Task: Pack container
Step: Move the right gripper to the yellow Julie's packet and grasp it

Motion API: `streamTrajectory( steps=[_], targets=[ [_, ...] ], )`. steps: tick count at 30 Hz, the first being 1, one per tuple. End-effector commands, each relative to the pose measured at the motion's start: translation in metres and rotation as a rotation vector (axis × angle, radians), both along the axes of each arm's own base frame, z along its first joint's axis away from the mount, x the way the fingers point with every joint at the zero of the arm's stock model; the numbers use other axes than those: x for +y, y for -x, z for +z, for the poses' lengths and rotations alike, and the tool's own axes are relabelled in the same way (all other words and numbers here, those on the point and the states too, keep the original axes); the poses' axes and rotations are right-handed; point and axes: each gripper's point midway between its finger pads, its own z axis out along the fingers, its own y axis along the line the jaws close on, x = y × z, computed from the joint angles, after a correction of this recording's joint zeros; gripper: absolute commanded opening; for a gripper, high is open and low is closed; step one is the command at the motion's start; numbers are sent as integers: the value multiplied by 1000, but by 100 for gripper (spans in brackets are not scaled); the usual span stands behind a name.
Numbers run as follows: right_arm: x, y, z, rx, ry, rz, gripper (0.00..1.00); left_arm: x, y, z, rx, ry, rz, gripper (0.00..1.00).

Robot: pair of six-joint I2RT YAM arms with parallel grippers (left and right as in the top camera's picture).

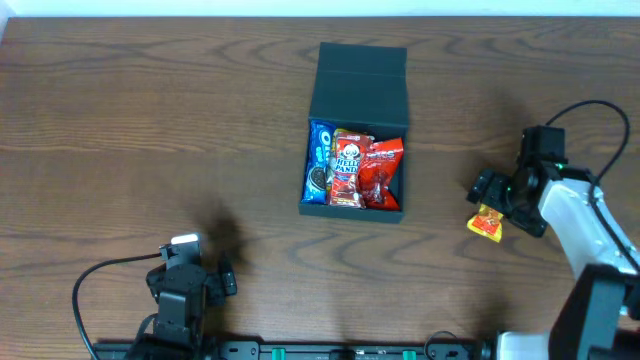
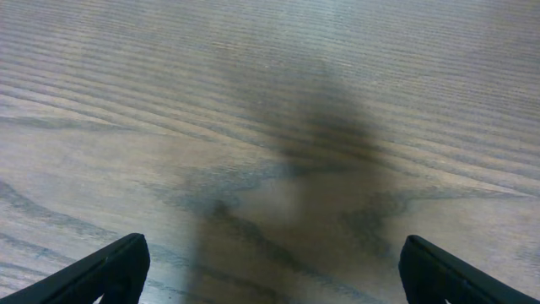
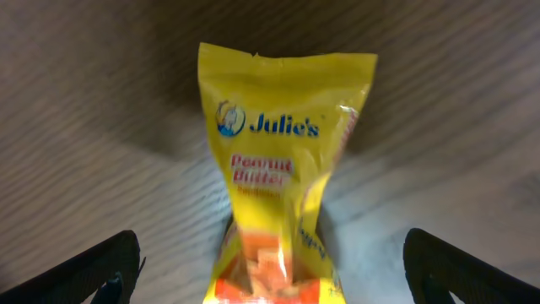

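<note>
Brown wood-grain worktop, spread under everything. Dark green matte container at its middle, hinged flap lid thrown open and lying flat on the far side. Packed together inside: 4 snack packets.

White-and-black right arm well to the right of the container, reaching in from the near edge. Right pincer at full spread, gripping nothing, hung directly over the yellow packet, 1 dark finger on either side of it and clear of its edges. Left pincer off to the near-left of the container, well apart from it, likewise wide open and empty, over bare wood with a soft shadow beneath.

Inside the container, left to right: blue Oreo packet against the left wall, red-and-white Hello Panda packet in the middle with a yellow one mostly hidden beneath it, red packet by the right wall, print unreadable.

Smallest, outside and right of the container: the yellow packet, marked Julie's Peanut Butter, flat on the wood, orange at its near end.
</note>
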Motion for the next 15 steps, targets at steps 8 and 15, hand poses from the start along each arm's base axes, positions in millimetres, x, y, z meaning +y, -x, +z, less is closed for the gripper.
streamTrajectory(
  steps=[8,15],
  targets=[
    [-3,-2,-22,21,5,21,99,5,9,-16,58,-34,4,95],
    [0,6,-40,15,5,22,99,5,9,-16,58,-34,4,95]
  ],
)
